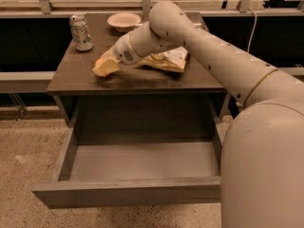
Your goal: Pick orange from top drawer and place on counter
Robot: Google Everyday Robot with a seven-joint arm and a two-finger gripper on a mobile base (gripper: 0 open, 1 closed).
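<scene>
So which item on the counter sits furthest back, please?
The pale bowl, at the rear edge; soda can and snack bag sit forward of it, gripper over the counter's front.

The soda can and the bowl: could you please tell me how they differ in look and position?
The soda can is tall and upright; the bowl is low and wide. The can is silvery with print; the bowl plain and pale. The can stands back left; the bowl nearer the back middle. Both rest on the counter, behind the gripper, which hovers over its front left.
</scene>
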